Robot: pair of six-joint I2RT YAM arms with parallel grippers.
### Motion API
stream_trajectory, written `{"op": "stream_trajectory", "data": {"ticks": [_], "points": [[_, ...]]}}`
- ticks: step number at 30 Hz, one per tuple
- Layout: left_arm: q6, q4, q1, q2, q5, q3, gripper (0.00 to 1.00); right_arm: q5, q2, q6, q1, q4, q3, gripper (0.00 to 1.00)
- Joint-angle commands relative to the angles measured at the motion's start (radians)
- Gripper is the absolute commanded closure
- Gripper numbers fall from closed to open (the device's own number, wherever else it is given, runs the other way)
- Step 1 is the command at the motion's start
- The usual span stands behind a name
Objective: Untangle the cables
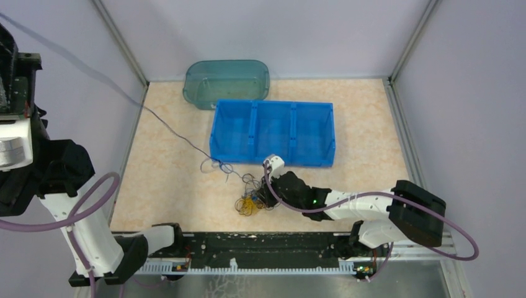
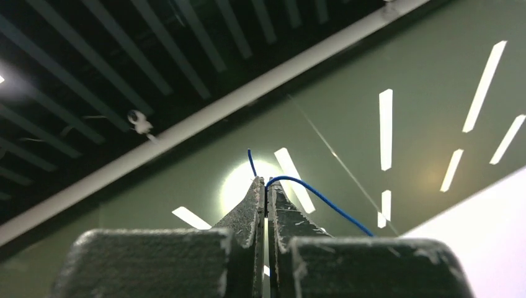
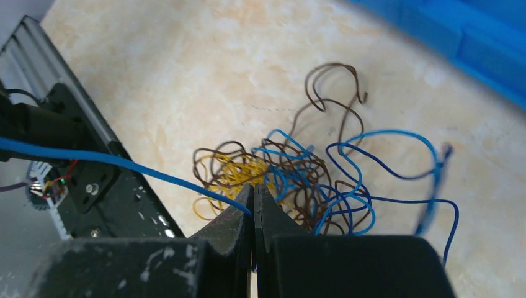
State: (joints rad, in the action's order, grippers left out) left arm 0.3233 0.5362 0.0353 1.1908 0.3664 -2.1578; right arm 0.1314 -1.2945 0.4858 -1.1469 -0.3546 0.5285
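The cables [image 1: 251, 200] lie in a tangled clump of blue, brown and yellow wires [image 3: 291, 174] on the beige table, just in front of the blue bin. My right gripper [image 1: 263, 197] sits low at the clump's right edge. In the right wrist view it [image 3: 253, 186] is shut on a light blue cable [image 3: 124, 162] that runs off to the left. A dark blue cable [image 1: 180, 138] stretches taut from the clump up toward the top left. My left gripper [image 2: 266, 185] is raised high, points at the ceiling, and is shut on that blue cable's end [image 2: 322, 200].
A blue bin [image 1: 273, 156] with three compartments stands behind the clump. A translucent teal tub [image 1: 226, 63] is at the back. A black rail [image 1: 260, 245] runs along the near table edge. Grey walls enclose the table on three sides.
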Motion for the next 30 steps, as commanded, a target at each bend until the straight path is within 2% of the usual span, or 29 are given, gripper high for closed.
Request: {"op": "stream_trajectory", "data": {"ticks": [1, 9, 11, 16, 21, 22, 23, 24, 25, 27, 30], "points": [[0.099, 0.076, 0.003, 0.032, -0.106, -0.073, 1.00, 0.102, 0.024, 0.092, 0.008, -0.062, -0.038, 1.00], [0.181, 0.143, 0.004, 0.108, -0.180, -0.208, 1.00, 0.238, -0.034, 0.197, 0.012, 0.046, -0.081, 1.00], [0.147, 0.088, 0.003, 0.101, -0.156, -0.219, 1.00, 0.225, -0.037, 0.202, 0.013, 0.014, -0.105, 1.00], [0.024, 0.049, 0.003, -0.027, 0.016, 0.017, 1.00, 0.155, 0.004, 0.152, 0.012, -0.048, -0.091, 1.00], [-0.048, -0.016, 0.005, -0.065, 0.087, 0.104, 1.00, 0.089, 0.112, 0.080, 0.010, -0.044, -0.043, 1.00], [-0.060, -0.037, 0.005, -0.066, 0.090, 0.104, 1.00, 0.062, 0.141, 0.062, 0.010, -0.042, -0.032, 0.97], [-0.064, -0.062, 0.005, -0.066, 0.106, 0.105, 1.00, 0.033, 0.163, 0.047, 0.011, -0.039, -0.020, 0.90], [-0.065, -0.085, 0.006, -0.067, 0.132, 0.107, 1.00, 0.007, 0.183, 0.035, 0.011, -0.032, -0.006, 0.78], [-0.068, -0.111, 0.005, -0.070, 0.163, 0.111, 1.00, -0.015, 0.202, 0.023, 0.011, -0.020, 0.009, 0.61], [-0.084, -0.144, 0.005, -0.081, 0.228, 0.134, 1.00, -0.044, 0.232, 0.003, 0.010, 0.018, 0.050, 0.41], [-0.113, -0.178, 0.006, -0.104, 0.318, 0.174, 1.00, -0.100, 0.269, -0.030, 0.009, 0.071, 0.128, 0.28]]}}
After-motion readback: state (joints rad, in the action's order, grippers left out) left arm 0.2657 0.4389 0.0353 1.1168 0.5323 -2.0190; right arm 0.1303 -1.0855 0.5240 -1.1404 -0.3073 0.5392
